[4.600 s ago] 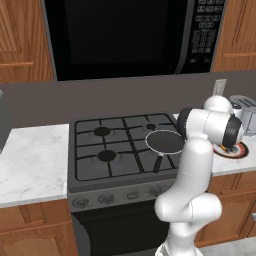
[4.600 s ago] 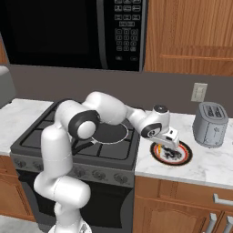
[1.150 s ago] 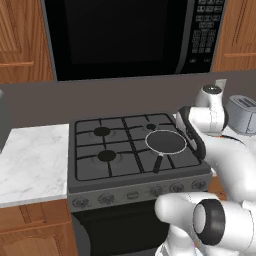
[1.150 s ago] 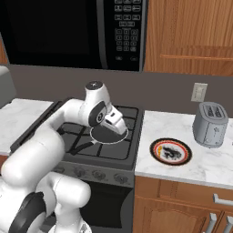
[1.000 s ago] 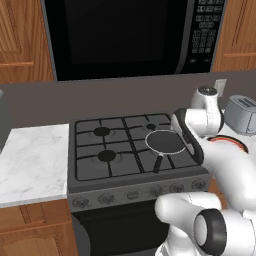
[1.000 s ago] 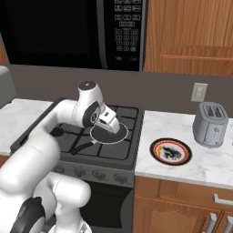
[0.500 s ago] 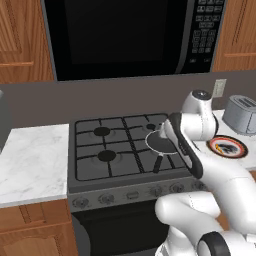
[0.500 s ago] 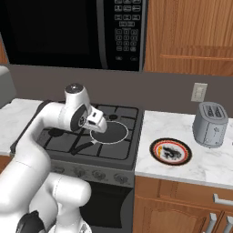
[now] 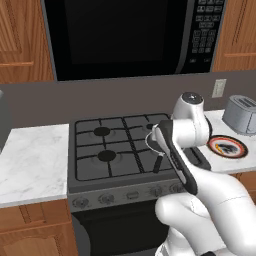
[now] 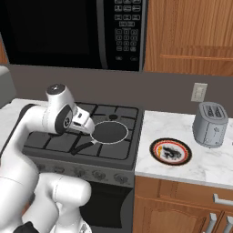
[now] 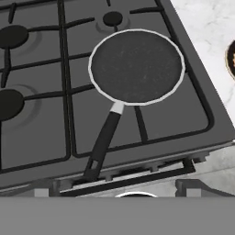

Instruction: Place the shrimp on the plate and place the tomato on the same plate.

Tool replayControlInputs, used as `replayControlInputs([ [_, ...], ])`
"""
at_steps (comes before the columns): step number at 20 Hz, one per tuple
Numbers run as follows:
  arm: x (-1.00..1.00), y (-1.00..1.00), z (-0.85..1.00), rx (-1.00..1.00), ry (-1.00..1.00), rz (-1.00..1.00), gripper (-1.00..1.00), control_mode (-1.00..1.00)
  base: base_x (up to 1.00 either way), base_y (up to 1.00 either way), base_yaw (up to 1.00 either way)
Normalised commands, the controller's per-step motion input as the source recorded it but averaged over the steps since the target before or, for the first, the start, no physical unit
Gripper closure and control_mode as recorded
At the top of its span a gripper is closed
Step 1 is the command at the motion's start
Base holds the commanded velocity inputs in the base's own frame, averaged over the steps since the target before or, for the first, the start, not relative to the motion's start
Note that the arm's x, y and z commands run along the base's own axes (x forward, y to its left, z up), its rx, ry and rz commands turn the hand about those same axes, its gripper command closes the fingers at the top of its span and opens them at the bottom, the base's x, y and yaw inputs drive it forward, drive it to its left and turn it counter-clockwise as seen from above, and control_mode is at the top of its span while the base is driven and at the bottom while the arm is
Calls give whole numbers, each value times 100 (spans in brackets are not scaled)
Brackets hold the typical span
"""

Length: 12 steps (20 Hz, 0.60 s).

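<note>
The white arm (image 10: 32, 132) folds back on itself, elbow high, its gripper (image 10: 86, 125) angled downward; the jaws' spread is hidden.

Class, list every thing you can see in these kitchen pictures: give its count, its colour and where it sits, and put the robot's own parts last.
Frying pan: one, dark with white rim, on the stove's right side, handle towards the front edge.
Stove: one, dark grey, gas burners, between two counters.
Plate: one, red-orange rim, white patterned centre, on the right counter.
Toaster: one, silver, right counter behind the plate.
Microwave: one, black, above the stove.
Wall socket: one, white, on the grey wall.
Cabinets: several, brown wood, above and below.
Counters: two, white marble, beside the stove.
Robot arm: one, white, over the stove.
</note>
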Motion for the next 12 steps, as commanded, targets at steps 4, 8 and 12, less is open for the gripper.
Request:
replayControlInputs([
  [4,-13,22,2,0,0,0,-100,-100,0,0,0],
  [8,-11,1,0,0,0,0,-100,-100,0,0,0],
  [12,-17,0,0,0,0,0,-100,-100,0,0,0],
])
